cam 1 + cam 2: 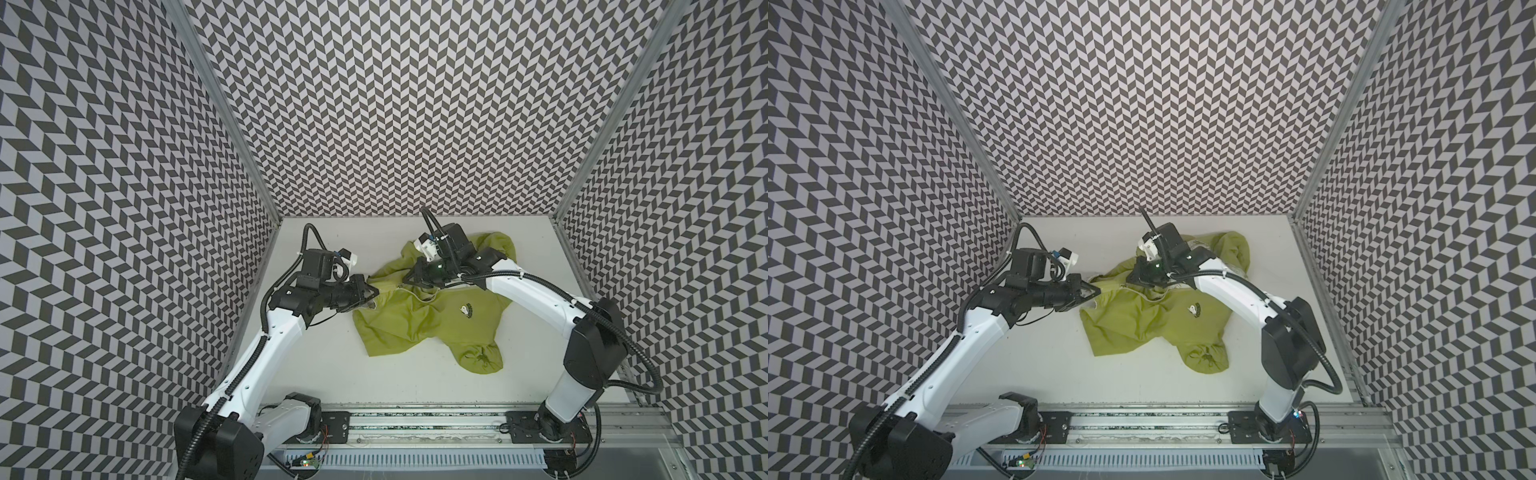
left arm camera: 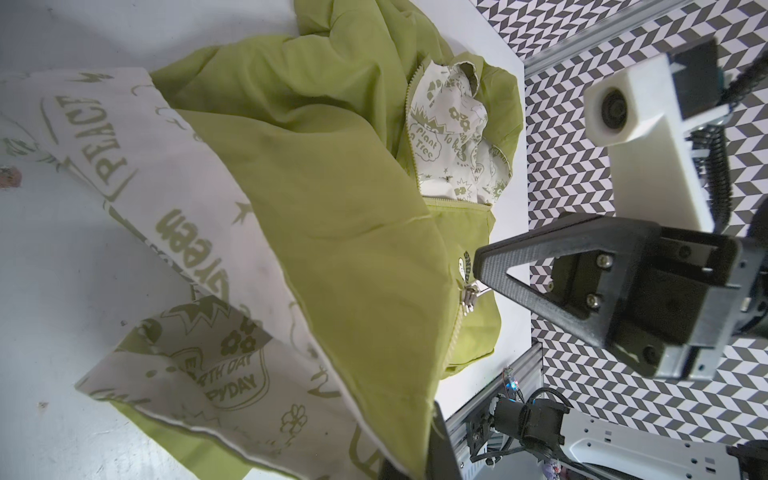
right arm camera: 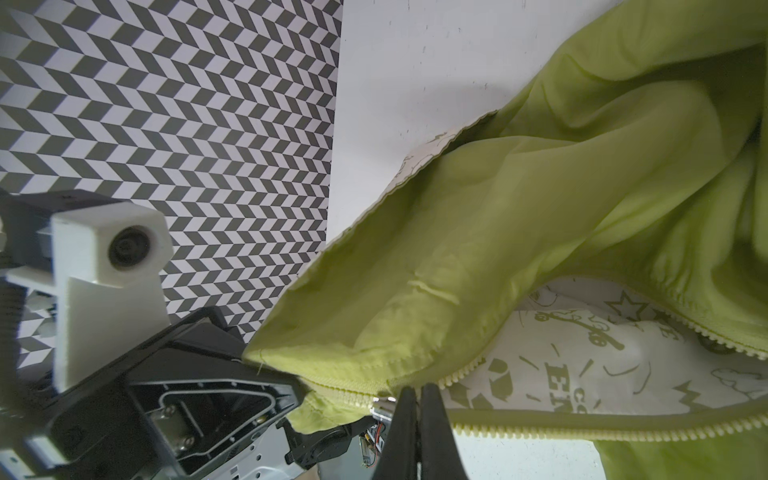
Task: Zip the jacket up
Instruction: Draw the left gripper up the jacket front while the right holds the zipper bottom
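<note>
Both jaws are closed: the left gripper point(image 1: 371, 293) clamps the jacket point(image 1: 419, 320) at one edge, and the right gripper point(image 1: 406, 281) pinches at its zip. In both top views the jacket point(image 1: 1142, 320) lies crumpled on the table point(image 1: 316, 365) between the arms, logo point(image 1: 464, 309) up.

Left wrist view: the right gripper point(image 2: 482, 266) tip meets the metal pull point(image 2: 470, 296), and printed lining point(image 2: 174, 216) shows.

Right wrist view: the right fingers point(image 3: 408, 436), pressed together, hold the pull point(image 3: 382, 405), with the zip point(image 3: 469, 370) parted beyond it. The left gripper point(image 3: 270, 374) bites the jacket's corner.
</note>
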Robot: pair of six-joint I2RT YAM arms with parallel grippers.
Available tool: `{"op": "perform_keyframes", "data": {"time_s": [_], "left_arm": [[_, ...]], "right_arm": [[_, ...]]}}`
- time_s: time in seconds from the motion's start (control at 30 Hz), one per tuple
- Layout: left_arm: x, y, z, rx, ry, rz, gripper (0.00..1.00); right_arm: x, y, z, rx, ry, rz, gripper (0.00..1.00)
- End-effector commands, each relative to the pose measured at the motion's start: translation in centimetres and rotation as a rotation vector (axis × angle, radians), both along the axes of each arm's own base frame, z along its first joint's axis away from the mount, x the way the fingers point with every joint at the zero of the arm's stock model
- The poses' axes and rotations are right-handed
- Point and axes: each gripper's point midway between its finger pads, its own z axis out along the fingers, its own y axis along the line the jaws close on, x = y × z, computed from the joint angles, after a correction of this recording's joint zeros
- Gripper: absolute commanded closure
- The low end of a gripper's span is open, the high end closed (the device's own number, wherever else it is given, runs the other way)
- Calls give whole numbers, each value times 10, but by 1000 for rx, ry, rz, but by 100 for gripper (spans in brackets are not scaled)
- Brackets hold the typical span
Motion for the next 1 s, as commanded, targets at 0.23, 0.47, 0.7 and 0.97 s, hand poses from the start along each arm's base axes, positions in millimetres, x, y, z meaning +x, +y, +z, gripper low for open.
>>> {"op": "perform_keyframes", "data": {"time_s": [0.23,0.47,0.7,0.97], "left_arm": [[6,17,11,58,-59,85,100],[6,20,11,62,-68,106,100],[7,24,8,83,-68,129,100],[9,31,4,119,-65,161,100]], "right_arm": [[8,-22,6,-88,-53,-55,100],[9,-21,6,-95,-59,-57,100],[13,-24,8,-114,-74,-67,100],[19,-24,11,-134,-94,-73,100]]}}
